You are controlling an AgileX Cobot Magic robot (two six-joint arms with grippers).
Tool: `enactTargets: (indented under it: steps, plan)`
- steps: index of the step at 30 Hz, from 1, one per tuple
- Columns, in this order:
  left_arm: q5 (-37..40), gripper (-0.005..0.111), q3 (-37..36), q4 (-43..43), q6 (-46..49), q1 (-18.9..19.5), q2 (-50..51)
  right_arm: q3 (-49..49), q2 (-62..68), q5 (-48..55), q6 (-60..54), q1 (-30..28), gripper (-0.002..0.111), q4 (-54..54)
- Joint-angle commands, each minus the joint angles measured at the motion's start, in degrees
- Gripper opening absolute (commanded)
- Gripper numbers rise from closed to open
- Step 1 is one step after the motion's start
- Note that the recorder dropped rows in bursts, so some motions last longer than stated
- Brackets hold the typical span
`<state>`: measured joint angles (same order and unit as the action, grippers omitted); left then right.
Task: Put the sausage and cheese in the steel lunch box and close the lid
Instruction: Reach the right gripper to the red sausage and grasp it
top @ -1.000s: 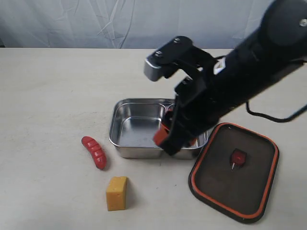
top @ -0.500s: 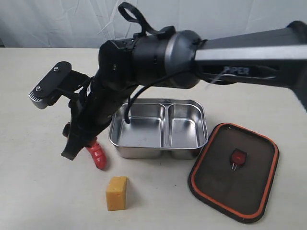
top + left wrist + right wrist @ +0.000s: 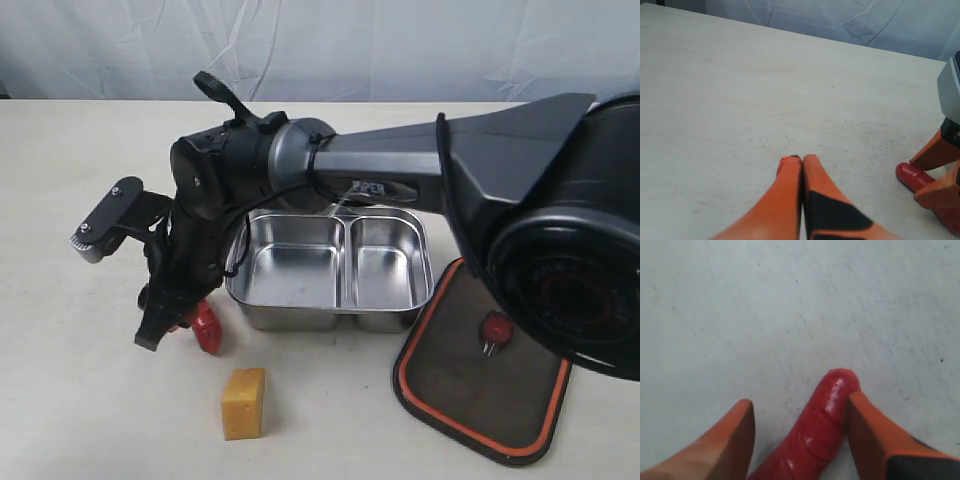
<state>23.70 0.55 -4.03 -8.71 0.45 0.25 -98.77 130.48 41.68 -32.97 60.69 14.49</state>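
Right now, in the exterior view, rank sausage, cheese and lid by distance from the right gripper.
1. sausage: nearest, between the open fingers of the right gripper, left of the steel lunch box.
2. cheese: next, toward the front of the view, front-left of the box.
3. lid: farthest, lying right of the box.

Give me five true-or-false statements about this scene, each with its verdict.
1. Both compartments of the box are empty. True.
2. The cheese stands on the table, apart from the box. True.
3. The sausage lies in the box. False: it lies on the table, between the open fingers of the right end effector.
4. The left end effector is open. False: its fingers are shut together on nothing.
5. The lid covers the box. False: it lies on the table beside the box.
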Motion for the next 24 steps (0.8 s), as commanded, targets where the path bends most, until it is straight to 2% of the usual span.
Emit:
enactTargets:
  steps: [1, 11, 14, 18, 24]
  plan:
    - [-0.52, 0.000, -0.37, 0.34, 0.09, 0.01, -0.25, -0.91, 1.50, 2.62, 1.57, 0.01, 0.053, -1.14]
    - [-0.52, 0.000, -0.37, 0.34, 0.09, 0.01, -0.25, -0.92, 3.73, 7.62, 2.10, 0.01, 0.052, -1.15]
    - [-0.52, 0.000, -0.37, 0.34, 0.09, 0.01, -0.25, -0.92, 3.73, 7.62, 2.10, 0.07, 0.035, -1.15]
    - [-0.52, 0.000, -0.37, 0.34, 0.09, 0.01, -0.25, -0.92, 3.41, 7.62, 2.10, 0.07, 0.001, -1.05]
    - [-0.52, 0.000, -0.37, 0.34, 0.09, 0.01, -0.25, -0.92, -0.23, 6.17, 2.10, -0.05, 0.000, -1.05]
